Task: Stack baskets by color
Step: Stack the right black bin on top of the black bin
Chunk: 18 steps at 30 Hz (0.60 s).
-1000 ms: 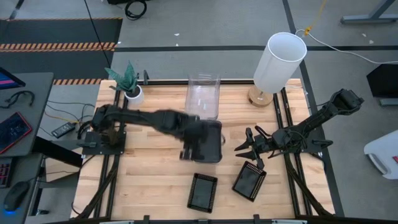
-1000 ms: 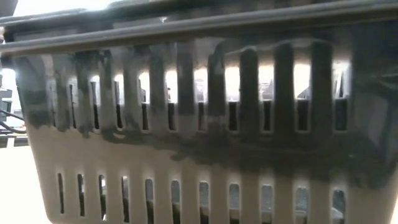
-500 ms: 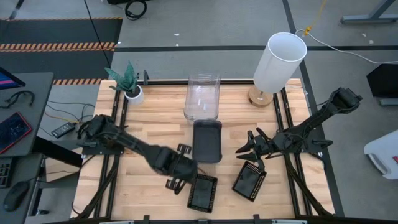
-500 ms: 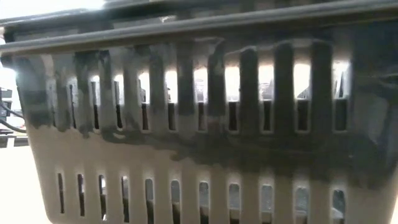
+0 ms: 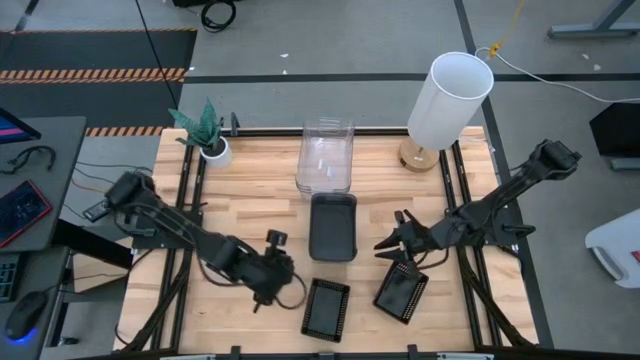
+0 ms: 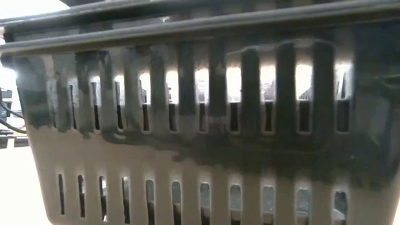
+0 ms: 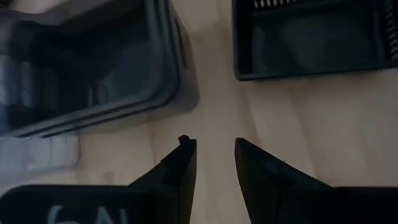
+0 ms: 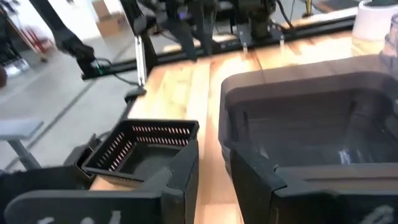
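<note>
Clear baskets stand nested at the table's far middle. Just nearer stands a dark grey basket; a black mesh tray's slotted wall fills the low view. Two black mesh trays lie flat near the front edge. My left gripper hovers open over bare wood, left of the first tray and near the grey basket. My right gripper stands open, right of the grey basket and above the second tray. It points toward the table's left, with nothing between its fingers.
A tall white lamp stands at the far right and a small potted plant at the far left. Bare wood lies open on the table's left half. Dark rails run along both sides.
My left gripper has swung from over the grey basket toward the table's near edge and left, sinking lower. It now sits beside the black mesh tray. The grey basket has stayed in place. My right gripper has shifted slightly and turned a little.
</note>
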Motion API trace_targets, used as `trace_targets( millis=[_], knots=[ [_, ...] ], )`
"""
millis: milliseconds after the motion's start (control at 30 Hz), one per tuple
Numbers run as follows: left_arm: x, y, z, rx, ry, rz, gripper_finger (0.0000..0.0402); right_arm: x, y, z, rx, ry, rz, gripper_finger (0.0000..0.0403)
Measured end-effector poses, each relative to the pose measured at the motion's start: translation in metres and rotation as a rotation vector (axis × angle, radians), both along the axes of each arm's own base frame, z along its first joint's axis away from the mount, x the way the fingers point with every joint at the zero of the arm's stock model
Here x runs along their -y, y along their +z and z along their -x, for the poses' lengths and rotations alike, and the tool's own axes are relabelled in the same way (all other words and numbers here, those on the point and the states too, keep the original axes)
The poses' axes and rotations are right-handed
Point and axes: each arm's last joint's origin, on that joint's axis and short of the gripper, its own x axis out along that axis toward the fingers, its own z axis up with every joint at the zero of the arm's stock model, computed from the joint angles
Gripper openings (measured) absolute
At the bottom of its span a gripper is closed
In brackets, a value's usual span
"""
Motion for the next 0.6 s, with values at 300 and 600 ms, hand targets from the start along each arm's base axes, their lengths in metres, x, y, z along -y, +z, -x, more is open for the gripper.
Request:
trace_targets(
  millis=[300, 600],
  knots=[
    [-0.034, 0.004, 0.050, 0.262, 0.037, 0.045, 0.0116, 0.000, 0.017, -0.003, -0.206, -0.107, -0.015, 0.0097],
    [-0.068, 0.001, 0.102, 0.540, 0.054, 0.165, 0.0116, -0.001, 0.018, -0.007, -0.282, -0.142, -0.028, 0.0097]
  ],
)
